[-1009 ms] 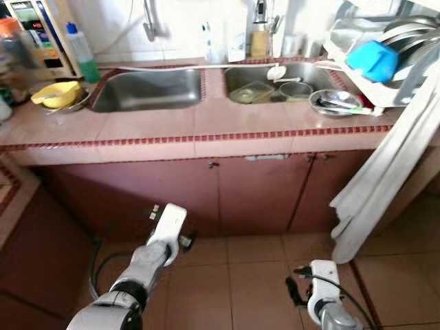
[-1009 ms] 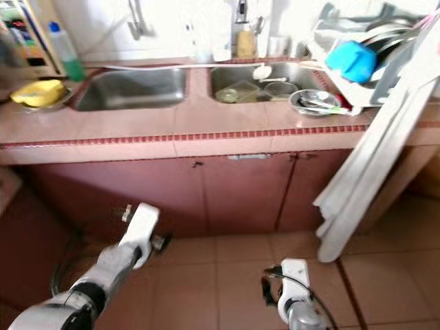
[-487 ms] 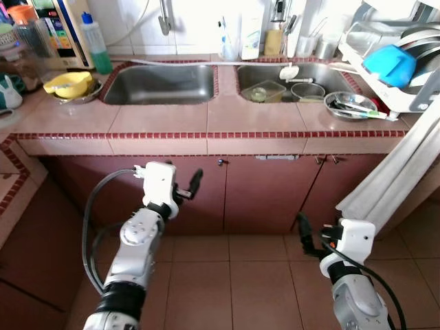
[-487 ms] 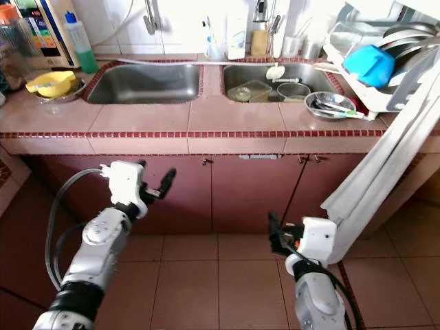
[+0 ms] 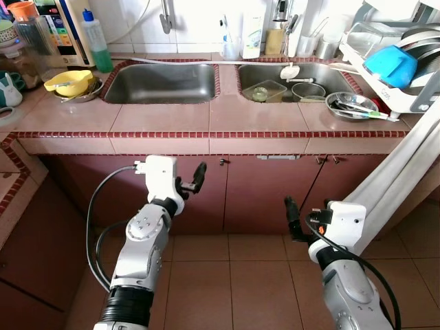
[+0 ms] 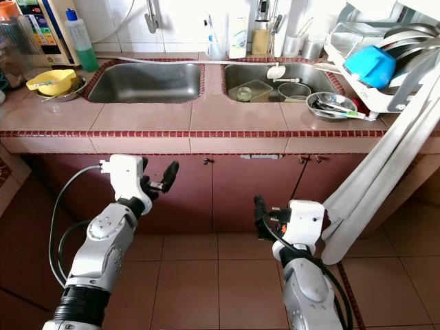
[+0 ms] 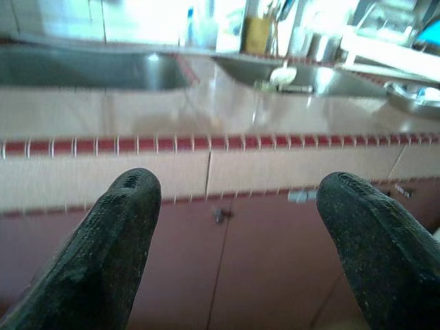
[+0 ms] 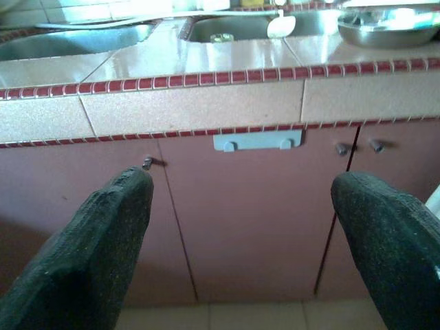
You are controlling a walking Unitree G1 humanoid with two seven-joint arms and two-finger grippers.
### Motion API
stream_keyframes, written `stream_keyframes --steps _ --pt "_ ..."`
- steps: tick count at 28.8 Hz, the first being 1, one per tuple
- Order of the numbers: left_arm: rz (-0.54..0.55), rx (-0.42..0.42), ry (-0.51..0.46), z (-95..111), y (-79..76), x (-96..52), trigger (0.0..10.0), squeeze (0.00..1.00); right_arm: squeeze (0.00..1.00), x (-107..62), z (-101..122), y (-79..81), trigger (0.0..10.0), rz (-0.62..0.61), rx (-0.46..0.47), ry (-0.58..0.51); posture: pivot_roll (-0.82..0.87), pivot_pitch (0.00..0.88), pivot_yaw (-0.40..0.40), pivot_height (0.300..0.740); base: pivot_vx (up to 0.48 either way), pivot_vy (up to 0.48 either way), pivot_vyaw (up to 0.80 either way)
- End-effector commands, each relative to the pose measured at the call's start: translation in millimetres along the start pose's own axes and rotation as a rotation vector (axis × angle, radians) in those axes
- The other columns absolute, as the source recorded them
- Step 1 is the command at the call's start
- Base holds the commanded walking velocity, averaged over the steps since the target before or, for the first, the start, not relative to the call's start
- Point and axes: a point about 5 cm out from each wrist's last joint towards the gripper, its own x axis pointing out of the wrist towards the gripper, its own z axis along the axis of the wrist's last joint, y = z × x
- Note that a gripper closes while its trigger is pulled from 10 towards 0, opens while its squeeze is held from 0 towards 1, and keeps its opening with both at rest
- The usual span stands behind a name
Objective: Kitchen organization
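1. Head views: standing in front of the tiled surface with two sinks. Looks like the approach step, nothing picked up yet. Left hand raised in front of the cabinet doors, below the surface edge; right hand lower, between 3 and 4 o'clock from it. Stuff to sort sits up top: metal bowl with utensils at 2 o'clock on the surface, clear container and glass bowl inside the right sink, yellow bowl at 10 o'clock beside the green bottle. Blue cup on the dish rack at far 2 o'clock.

2. Left wrist view: fingers spread wide, nothing between them, surface edge ahead.

3. Right wrist view: fingers spread wide too, empty, pointing at a cabinet handle.

4. Next move probably calls for lifting a hand above the surface edge and picking a target; right sink seems likeliest.

5. Hard to tell: rack contents partly cut off and behind a hanging white cloth; items by the faucets too small to name.
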Motion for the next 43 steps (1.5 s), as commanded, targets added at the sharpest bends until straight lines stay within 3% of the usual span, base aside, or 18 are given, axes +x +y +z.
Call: stream_keyframes --steps 1,5,22,43 --pt "0.006 -0.002 0.009 2.6 2.0 1.4 10.0 0.0 0.0 0.9 6.4 1.3 10.0 0.019 -0.009 -0.013 0.02 0.0 0.024 0.74 0.0 0.0 0.0" --pt "-0.028 0.039 0.003 4.4 -2.0 -1.3 10.0 0.0 0.0 0.1 9.0 1.5 10.0 0.037 -0.018 -0.012 0.01 0.0 0.022 0.74 0.0 0.124 0.0" --pt "-0.022 0.007 0.047 7.5 -3.6 -4.0 10.0 0.0 0.0 5.3 17.6 6.4 10.0 0.051 -0.025 -0.009 0.01 0.0 0.026 0.74 0.0 0.295 0.0" --pt "-0.02 0.023 0.057 9.9 -3.1 -5.2 10.0 0.0 0.0 6.5 19.5 6.7 10.0 0.036 -0.01 -0.015 0.02 0.0 0.037 0.74 0.0 0.241 0.0"
